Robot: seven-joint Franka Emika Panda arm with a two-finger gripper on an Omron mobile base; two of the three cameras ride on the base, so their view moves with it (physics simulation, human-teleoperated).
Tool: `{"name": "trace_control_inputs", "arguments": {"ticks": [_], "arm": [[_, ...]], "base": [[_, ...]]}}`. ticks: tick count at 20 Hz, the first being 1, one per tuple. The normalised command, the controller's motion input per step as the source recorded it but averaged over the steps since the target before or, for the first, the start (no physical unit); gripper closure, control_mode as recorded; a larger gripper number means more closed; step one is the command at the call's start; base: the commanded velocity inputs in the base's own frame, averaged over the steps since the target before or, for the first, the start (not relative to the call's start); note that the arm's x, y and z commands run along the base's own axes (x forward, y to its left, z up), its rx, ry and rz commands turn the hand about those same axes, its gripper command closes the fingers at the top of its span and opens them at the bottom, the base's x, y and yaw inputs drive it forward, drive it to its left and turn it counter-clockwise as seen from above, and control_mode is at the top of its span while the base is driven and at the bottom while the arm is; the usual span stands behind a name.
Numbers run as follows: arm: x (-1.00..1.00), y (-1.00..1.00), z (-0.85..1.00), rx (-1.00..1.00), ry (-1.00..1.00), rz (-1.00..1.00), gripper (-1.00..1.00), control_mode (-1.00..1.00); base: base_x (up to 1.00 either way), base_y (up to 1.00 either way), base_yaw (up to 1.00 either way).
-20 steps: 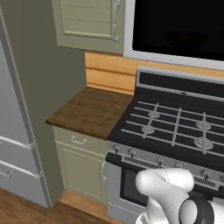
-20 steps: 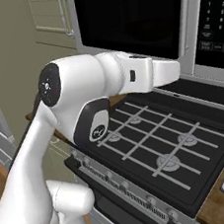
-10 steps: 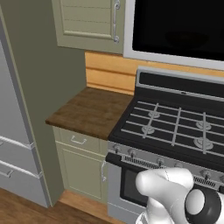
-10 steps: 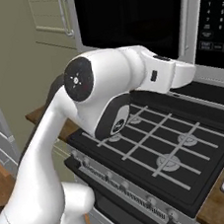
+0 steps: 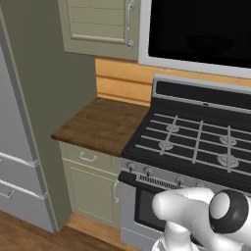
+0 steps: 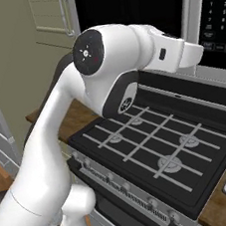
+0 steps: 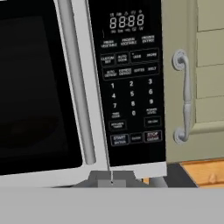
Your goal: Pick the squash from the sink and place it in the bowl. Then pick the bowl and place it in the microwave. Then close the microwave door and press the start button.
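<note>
Facing the microwave (image 7: 87, 87), the hand has its jaws together with nothing between them. Microwave door (image 7: 39, 87) is flush with the casing, bar handle (image 7: 76, 83) beside the keypad (image 7: 131, 83); start button (image 7: 119, 139) sits low on the panel. Green cabinet (image 7: 197, 78) just beside it, stove (image 6: 155, 155) below, wooden worktop (image 5: 103, 125) to its side.

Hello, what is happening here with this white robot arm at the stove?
The white robot arm reaches up over the black gas stove toward the large light grey microwave. Its black-glass door is closed. The hand camera faces the dark keypad panel, with the start button low on it. The gripper is shut and holds nothing.
</note>
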Motion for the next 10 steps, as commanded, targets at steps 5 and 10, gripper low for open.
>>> {"name": "trace_control_inputs", "arguments": {"ticks": [5, 10], "arm": [[0.19, -0.27, 0.0, 0.07, -0.14, 0.0, 1.0, -1.0], [0.13, -0.36, -0.08, 0.03, -0.3, 0.0, 1.0, -1.0]], "base": [[0.0, 0.0, 0.0], [0.0, 0.0, 0.0]]}}
